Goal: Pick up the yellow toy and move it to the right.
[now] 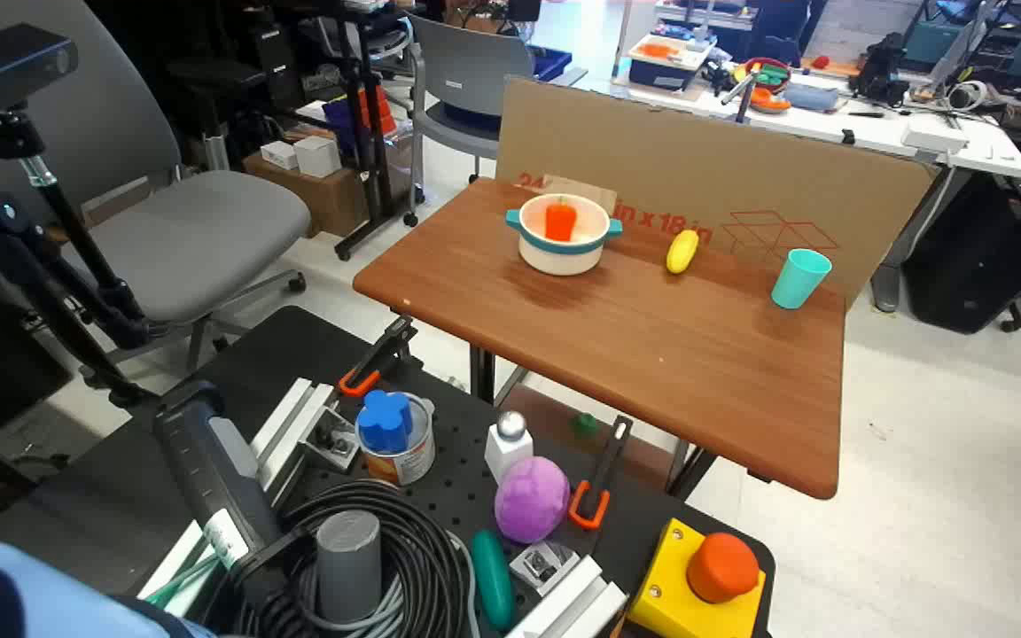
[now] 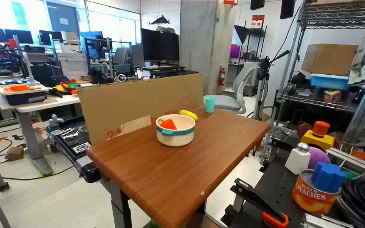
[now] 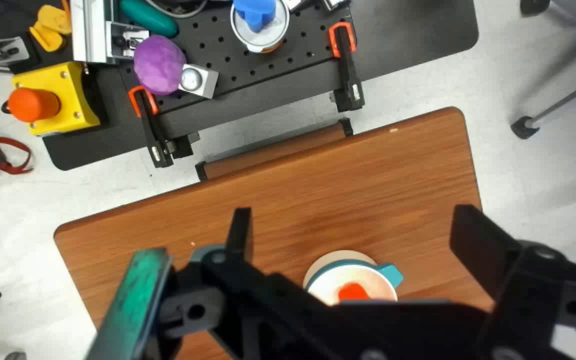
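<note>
Your end effector [image 3: 354, 221], spread wide, points down; on the desk [image 1: 635, 346], pot [image 1: 561, 260] and teal cup [image 1: 800, 280] flank the yellow toy [image 1: 681, 252].

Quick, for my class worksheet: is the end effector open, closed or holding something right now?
End effector: open, fingers wide apart, holding nothing; the yellow toy lies on the table.

In the wrist view, the bottom edge cuts the black end effector [image 3: 353, 225], which partly covers the round cream-and-teal bowl [image 3: 328, 259]; in an exterior view, this bowl partly hides the oblong bright-yellow toy [image 2: 188, 114]; in an exterior view, a corner cuts a light-blue rounded thing [image 1: 58, 602]; I cannot tell what it is.
</note>
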### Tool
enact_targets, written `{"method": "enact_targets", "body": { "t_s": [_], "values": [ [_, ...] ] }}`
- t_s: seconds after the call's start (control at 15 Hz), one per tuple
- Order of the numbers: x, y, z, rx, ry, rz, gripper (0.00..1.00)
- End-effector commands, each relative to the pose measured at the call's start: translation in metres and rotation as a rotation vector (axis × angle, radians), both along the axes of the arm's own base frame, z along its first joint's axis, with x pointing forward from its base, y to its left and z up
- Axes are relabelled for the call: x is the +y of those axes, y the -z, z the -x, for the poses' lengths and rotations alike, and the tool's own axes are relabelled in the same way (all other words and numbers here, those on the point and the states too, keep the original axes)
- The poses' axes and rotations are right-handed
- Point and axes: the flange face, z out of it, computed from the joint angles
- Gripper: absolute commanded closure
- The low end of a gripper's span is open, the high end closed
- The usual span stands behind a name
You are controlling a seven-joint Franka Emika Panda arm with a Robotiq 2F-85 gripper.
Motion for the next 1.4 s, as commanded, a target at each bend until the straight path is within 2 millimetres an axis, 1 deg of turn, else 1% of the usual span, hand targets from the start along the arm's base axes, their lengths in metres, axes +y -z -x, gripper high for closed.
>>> {"method": "enact_targets", "body": {
  "t_s": [0.0,0.47,0.53,0.67,0.8,1.0,1.07,1.2,1.33],
  "values": [
    [0.0,-0.001,0.0,0.0,0.0,0.0,0.0],
    [0.0,-0.001,0.0,-0.002,0.0,0.0,0.0],
    [-0.003,-0.004,-0.007,-0.01,0.016,-0.008,0.0],
    [-0.009,-0.012,-0.027,-0.044,0.068,-0.019,0.0],
    [-0.022,-0.021,-0.054,-0.08,0.114,-0.024,0.0],
    [-0.056,-0.041,-0.105,-0.178,0.1,-0.024,0.0],
    [-0.066,-0.045,-0.12,-0.207,0.108,-0.033,0.0],
    [-0.085,-0.047,-0.149,-0.238,0.117,-0.039,0.0],
    [-0.101,-0.039,-0.176,-0.255,0.106,-0.03,0.0]
  ]
}}
